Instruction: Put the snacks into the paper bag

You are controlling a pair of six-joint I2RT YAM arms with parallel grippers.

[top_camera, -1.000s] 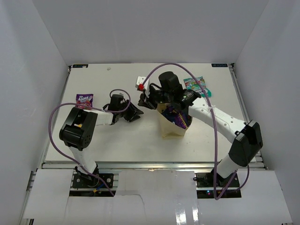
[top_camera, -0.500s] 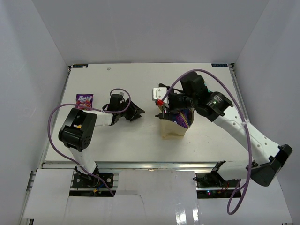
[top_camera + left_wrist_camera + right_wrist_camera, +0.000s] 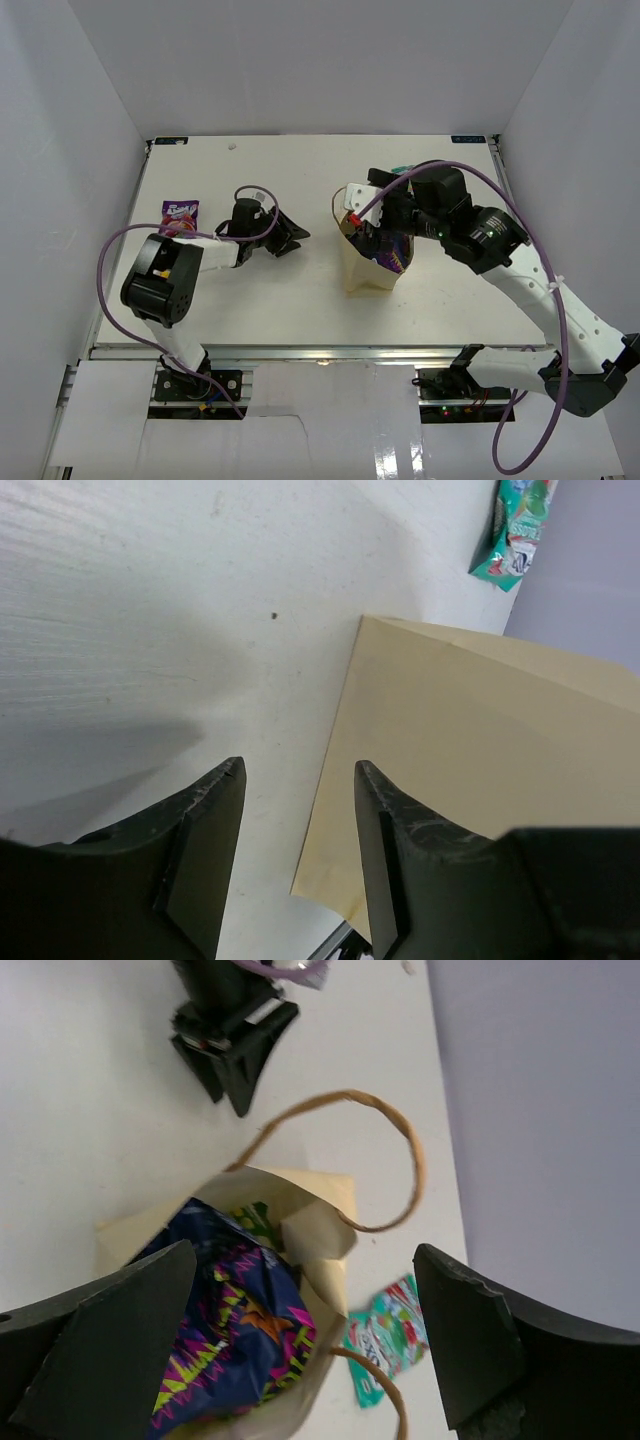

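The paper bag stands on the tabletop with a blue-purple snack packet inside, the right tool wide open and empty above it, the left tool nearby, partly open and empty.

Tan paper bag beyond pincer (parted)

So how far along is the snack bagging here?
Partway: the blue-purple snack bag and a green packet sit inside the paper bag. In hand: nothing; right gripper hangs open over it, left gripper open beside it. Left: the teal-white packet and magenta packet on the table.
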